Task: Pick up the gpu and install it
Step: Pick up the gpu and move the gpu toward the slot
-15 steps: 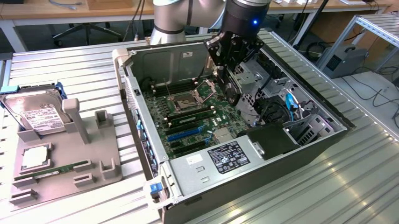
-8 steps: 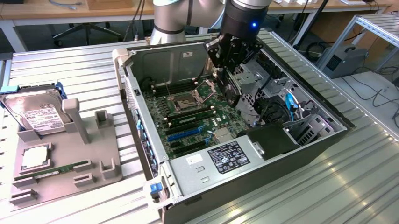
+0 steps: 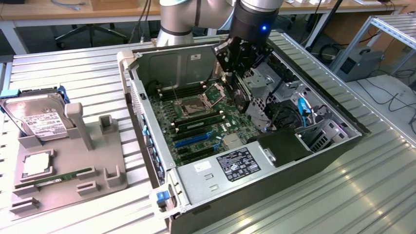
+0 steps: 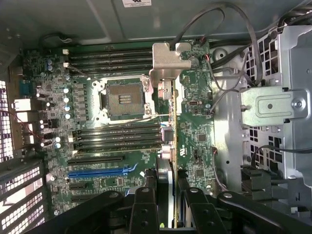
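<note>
The hand, clamped on the gpu, holds it edge-down above the motherboard inside the case; any tilt or misalignment risks jamming the card against the slot.

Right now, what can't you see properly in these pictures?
1. The gpu, its flat sides: the wrist view looks along its edge, and in the exterior view the jaws cover part of it.
2. The board under the gpu: in the wrist view, the card hides it.
3. The writing on the drive label: exterior view, too small.
4. The near corner of the case: exterior view, cut off by the bottom edge.
</note>
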`<state>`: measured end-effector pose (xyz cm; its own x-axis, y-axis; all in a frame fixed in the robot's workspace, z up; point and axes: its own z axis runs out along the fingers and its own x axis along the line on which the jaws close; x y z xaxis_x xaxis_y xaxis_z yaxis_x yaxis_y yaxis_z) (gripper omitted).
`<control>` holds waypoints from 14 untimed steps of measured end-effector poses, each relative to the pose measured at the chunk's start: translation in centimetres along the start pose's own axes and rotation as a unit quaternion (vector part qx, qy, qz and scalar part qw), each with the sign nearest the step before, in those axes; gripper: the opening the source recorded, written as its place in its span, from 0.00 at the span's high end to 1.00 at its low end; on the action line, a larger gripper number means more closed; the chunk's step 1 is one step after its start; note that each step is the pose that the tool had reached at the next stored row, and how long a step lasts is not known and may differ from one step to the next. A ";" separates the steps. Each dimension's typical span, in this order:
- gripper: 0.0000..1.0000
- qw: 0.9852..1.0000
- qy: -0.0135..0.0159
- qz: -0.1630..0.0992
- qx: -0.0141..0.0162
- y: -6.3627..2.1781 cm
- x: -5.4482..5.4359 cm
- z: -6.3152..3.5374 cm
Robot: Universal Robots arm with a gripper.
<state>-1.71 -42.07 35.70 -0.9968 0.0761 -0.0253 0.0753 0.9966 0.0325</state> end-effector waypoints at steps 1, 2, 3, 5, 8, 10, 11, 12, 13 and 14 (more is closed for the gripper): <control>0.73 1.000 0.000 0.000 0.000 0.00 0.0 0.05; 0.73 1.000 0.000 0.000 0.000 0.00 0.0 0.08; 0.73 1.000 0.000 0.000 0.000 -0.01 0.0 0.13; 0.73 1.000 0.000 0.000 0.000 -0.01 0.0 0.20; 0.73 1.000 0.000 0.000 0.000 -0.01 0.0 0.30; 0.73 1.000 0.000 0.000 0.000 -0.01 0.0 0.37; 0.73 1.000 0.000 0.000 0.000 -0.01 0.0 0.41; 0.73 1.000 0.000 0.000 0.000 -0.02 0.0 0.45; 0.73 1.000 0.000 0.000 0.000 -0.02 0.0 0.50; 0.73 1.000 0.000 0.000 0.000 -0.02 0.0 0.53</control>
<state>-1.71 -42.07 35.16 -0.9968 0.0762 -0.0253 0.0753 0.9966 0.0325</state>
